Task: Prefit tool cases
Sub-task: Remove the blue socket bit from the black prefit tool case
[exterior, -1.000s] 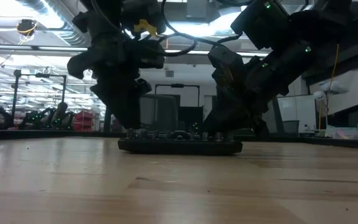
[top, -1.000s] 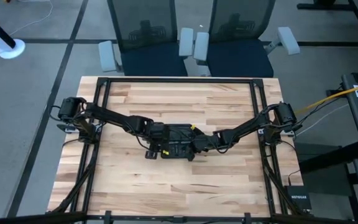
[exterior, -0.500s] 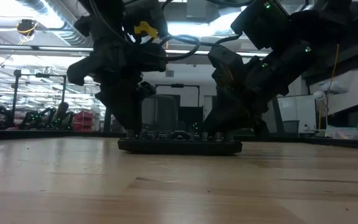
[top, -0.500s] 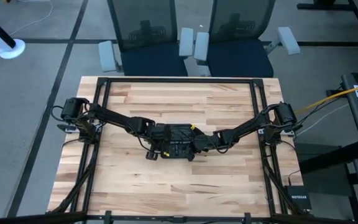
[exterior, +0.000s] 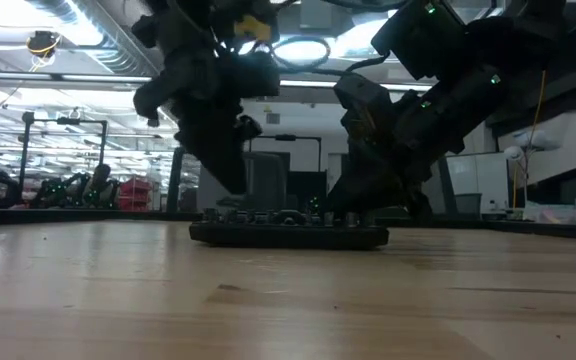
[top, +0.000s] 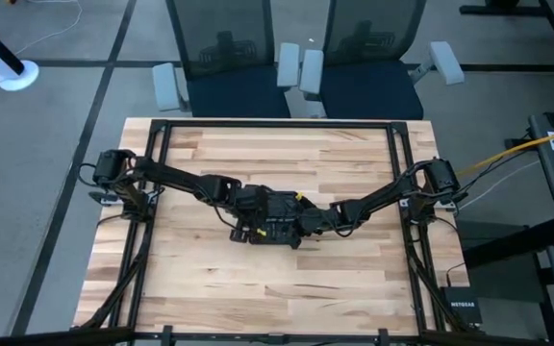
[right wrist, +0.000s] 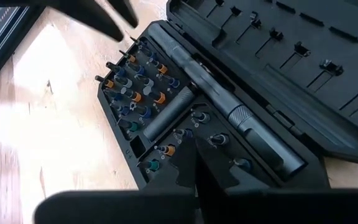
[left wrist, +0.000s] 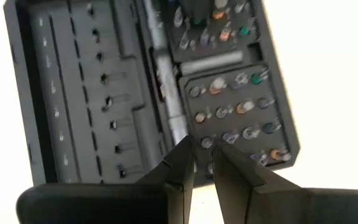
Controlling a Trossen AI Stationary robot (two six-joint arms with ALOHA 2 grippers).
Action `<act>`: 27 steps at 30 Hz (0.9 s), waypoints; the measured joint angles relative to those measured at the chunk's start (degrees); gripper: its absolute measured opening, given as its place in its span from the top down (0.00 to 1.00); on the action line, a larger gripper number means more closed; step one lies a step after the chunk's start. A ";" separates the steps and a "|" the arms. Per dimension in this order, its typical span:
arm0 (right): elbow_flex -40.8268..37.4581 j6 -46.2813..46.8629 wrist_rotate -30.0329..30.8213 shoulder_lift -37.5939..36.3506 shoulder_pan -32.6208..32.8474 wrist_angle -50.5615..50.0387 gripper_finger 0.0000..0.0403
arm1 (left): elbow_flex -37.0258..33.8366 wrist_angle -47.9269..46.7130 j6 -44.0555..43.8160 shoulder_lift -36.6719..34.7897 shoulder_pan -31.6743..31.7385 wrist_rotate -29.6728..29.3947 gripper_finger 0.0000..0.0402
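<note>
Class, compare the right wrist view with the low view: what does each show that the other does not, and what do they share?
Only the right wrist view shows the inside of the tool case: rows of colour-tipped bits and a long driver handle. Only the low view shows the room behind the table, and the case side-on at table level. Both show the case and the right gripper.

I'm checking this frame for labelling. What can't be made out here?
- High view: tool case contents, covered by both arms.
- Low view: left gripper fingers' contents, silhouetted.
- Left wrist view: whether the fingers hold a bit; too small.
- Right wrist view: right gripper tips, cut off.
</note>
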 joint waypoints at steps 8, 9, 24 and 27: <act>0.00 0.00 0.01 0.00 0.02 0.01 1.00 | -0.09 -2.32 -1.78 1.54 0.24 1.91 0.88; 0.00 -0.02 0.02 -0.01 0.02 -0.02 1.00 | -0.08 -2.16 -1.90 1.69 0.10 2.07 0.88; 0.00 -0.22 0.05 -0.04 0.02 -0.02 1.00 | 0.09 -2.23 -5.89 4.66 -0.82 0.68 0.88; 0.00 -0.22 0.04 -0.04 0.02 -0.02 1.00 | 0.09 -2.59 -6.06 4.71 -0.82 0.63 0.88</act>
